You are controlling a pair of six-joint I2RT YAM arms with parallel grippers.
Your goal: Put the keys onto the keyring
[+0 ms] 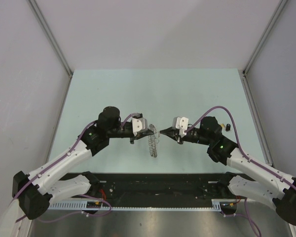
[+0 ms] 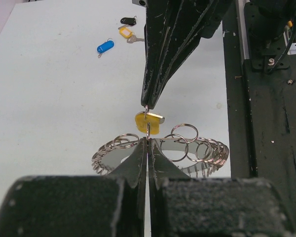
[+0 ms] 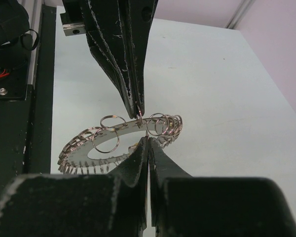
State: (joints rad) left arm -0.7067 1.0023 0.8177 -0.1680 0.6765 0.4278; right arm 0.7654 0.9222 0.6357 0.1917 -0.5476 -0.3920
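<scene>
The keyring [image 2: 202, 150], a flat silvery ring hung with many small wire loops, hangs between my two grippers; it also shows in the top view [image 1: 154, 144] and the right wrist view [image 3: 103, 145]. My left gripper [image 2: 148, 141] is shut on a thin loop at its edge. My right gripper [image 3: 147, 140] is shut on the small loop of a yellow key [image 2: 153, 123], tip to tip with the left one [image 1: 151, 131]. A blue key [image 2: 104, 47], a yellow key [image 2: 125, 33] and a black key [image 2: 128, 20] lie on the table beyond.
The loose keys lie at the table's right [image 1: 228, 127], behind the right arm. A black rail [image 1: 158, 185] runs along the near edge by the arm bases. Grey walls close in the pale table [image 1: 153, 94] on three sides.
</scene>
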